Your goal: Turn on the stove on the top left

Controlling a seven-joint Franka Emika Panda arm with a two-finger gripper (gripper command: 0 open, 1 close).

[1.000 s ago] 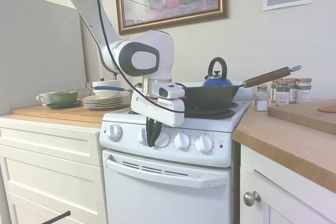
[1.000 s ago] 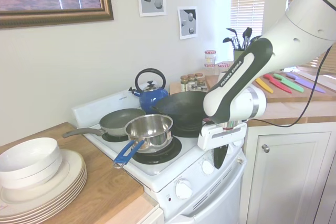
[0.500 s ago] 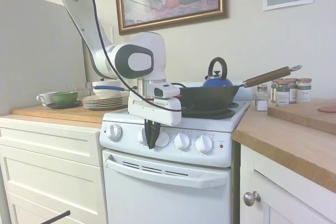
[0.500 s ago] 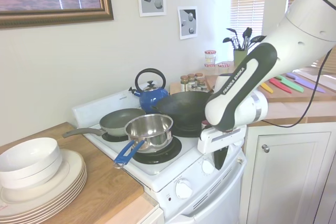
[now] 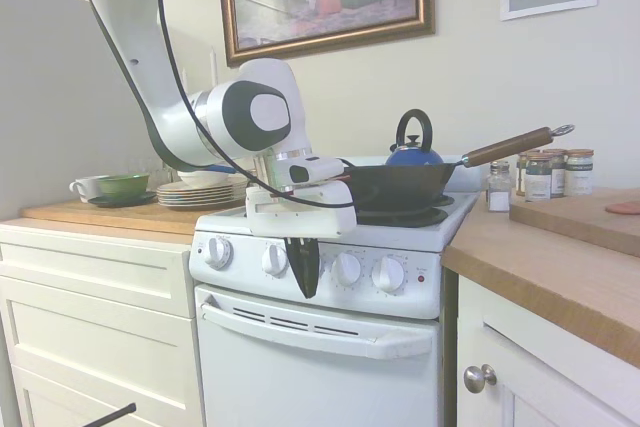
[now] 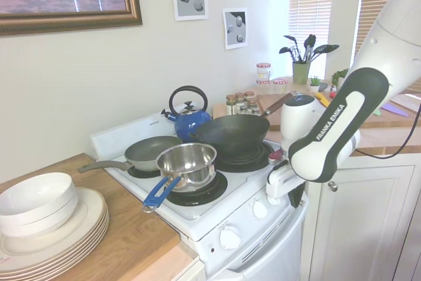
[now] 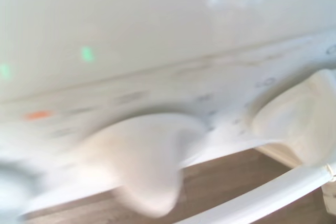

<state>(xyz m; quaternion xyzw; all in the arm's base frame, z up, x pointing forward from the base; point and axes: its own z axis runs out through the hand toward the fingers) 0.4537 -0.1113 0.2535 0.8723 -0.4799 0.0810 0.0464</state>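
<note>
The white stove (image 5: 250, 239) carries a row of round white knobs (image 5: 218, 252) and a small red light (image 5: 421, 278) on its front panel. My gripper (image 5: 306, 289) points down in front of the middle of that row and covers one knob. Its dark fingers meet in a point, shut, with nothing between them. From the other side the gripper (image 6: 295, 197) hangs off the stove's (image 6: 197, 216) front edge, a little apart from the panel. A frying pan (image 6: 154, 149) sits on the back left burner. The wrist view is blurred and shows two knobs (image 7: 142, 156) close by.
A steel saucepan with a blue handle (image 6: 187, 161), a black wok (image 6: 233, 135) and a blue kettle (image 6: 189, 118) fill the other burners. Stacked plates with a bowl (image 6: 39, 208) sit on the left counter. Spice jars (image 5: 545, 175) and a wooden counter (image 5: 560, 267) lie to the right.
The gripper has slid right along the knob row, dropped slightly and come away from the panel. The arm has swung outward from the stove.
</note>
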